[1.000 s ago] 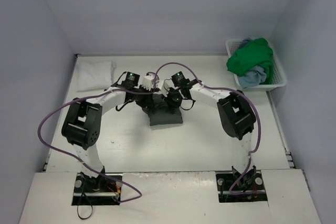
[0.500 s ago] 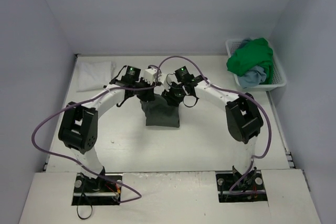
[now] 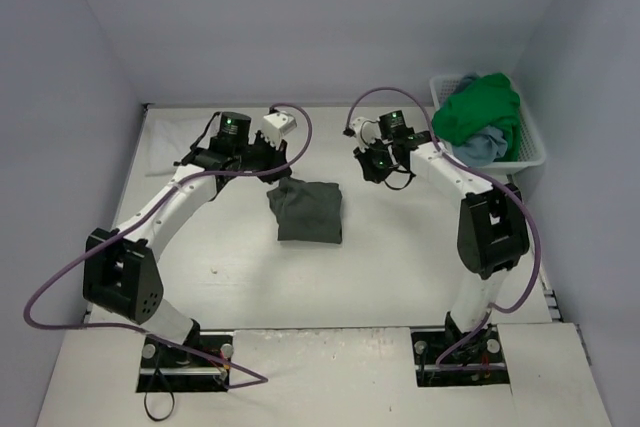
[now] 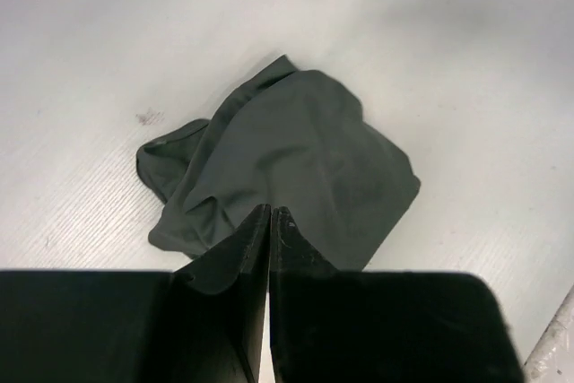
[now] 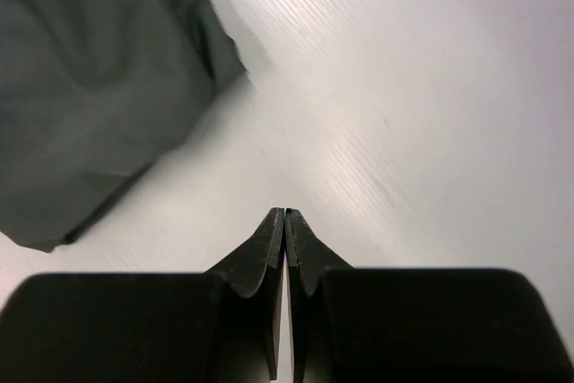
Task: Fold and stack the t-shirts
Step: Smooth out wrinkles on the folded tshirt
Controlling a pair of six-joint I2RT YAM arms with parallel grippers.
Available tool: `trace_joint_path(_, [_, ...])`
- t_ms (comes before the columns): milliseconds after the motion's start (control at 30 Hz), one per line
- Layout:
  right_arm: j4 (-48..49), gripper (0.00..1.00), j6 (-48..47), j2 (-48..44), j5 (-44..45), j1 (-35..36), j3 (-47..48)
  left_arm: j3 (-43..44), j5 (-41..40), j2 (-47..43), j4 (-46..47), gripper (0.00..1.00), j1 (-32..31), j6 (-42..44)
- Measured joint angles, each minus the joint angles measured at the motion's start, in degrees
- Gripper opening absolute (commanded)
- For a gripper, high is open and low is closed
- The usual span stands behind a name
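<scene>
Now, left gripper [image 4: 270, 213]: jaws pressed tight together, no cloth pinched between the tips, nothing carried. In the wrist view its tips sit over one edge of the dark olive-grey shirt [image 4: 296, 159], which lies below as a rumpled, roughly folded lump with one loose flap pushed out to the side. Whether the tips touch the cloth cannot be told from here; the overhead view puts this gripper at the shirt's far-left corner. Right gripper [image 5: 284, 214]: likewise clenched to a thin seam, empty, poised over bare table [image 3: 400, 267], with the same olive-grey shirt off to one side in its own camera and clear of the fingers. Overhead, this gripper stands to the right of the shirt and apart from it, the arm reaching in from the right. The olive-grey shirt rests alone near the middle of the table, between the two grippers, held by neither. Further out, in the far-right corner, a white slatted basket [image 3: 530, 142] holds the bright green shirt [image 3: 480, 112] heaped on top, spilling above the rim, with the light blue shirt [image 3: 478, 147] bunched under its near side. Far-left corner: a pale white shirt [image 3: 168, 147] lying flat, faint against the table and partly crossed by the left arm.
</scene>
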Motion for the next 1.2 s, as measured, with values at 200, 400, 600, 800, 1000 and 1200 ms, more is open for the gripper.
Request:
trace_joint_path(200, [-0.96, 0.0, 2.64, 0.0, 0.42, -4.76, -0.59, -2.23, 2.73, 0.11, 1.25, 0.0, -0.37, -0.39])
trace_joint_path(400, [-1.01, 0.0, 3.96, 0.0, 0.37, -6.01, -0.59, -2.62, 4.39, 5.44, 1.75, 0.0, -0.37, -1.73])
trace_joint_path(600, [-1.01, 0.0, 4.68, 0.02, 0.31, -7.17, -0.59, -2.62, 5.4, 8.02, 2.27, 0.0, -0.44, -2.56])
trace_joint_path(800, [-0.98, 0.0, 5.29, 0.11, 0.39, -9.05, -0.59, -2.62, 6.25, 8.44, 3.48, 0.0, -0.94, -3.58])
trace_joint_path(1000, [-1.03, 0.0, 5.79, 0.66, 0.42, -9.53, -0.59, -2.62, 7.04, 10.03, 4.7, 0.0, -1.81, -4.48])
trace_joint_path(1200, [-1.07, 0.0, 5.86, 0.68, 0.39, -9.53, -0.59, -2.62, 6.43, 13.55, 5.18, 0.0, -1.92, -3.89])
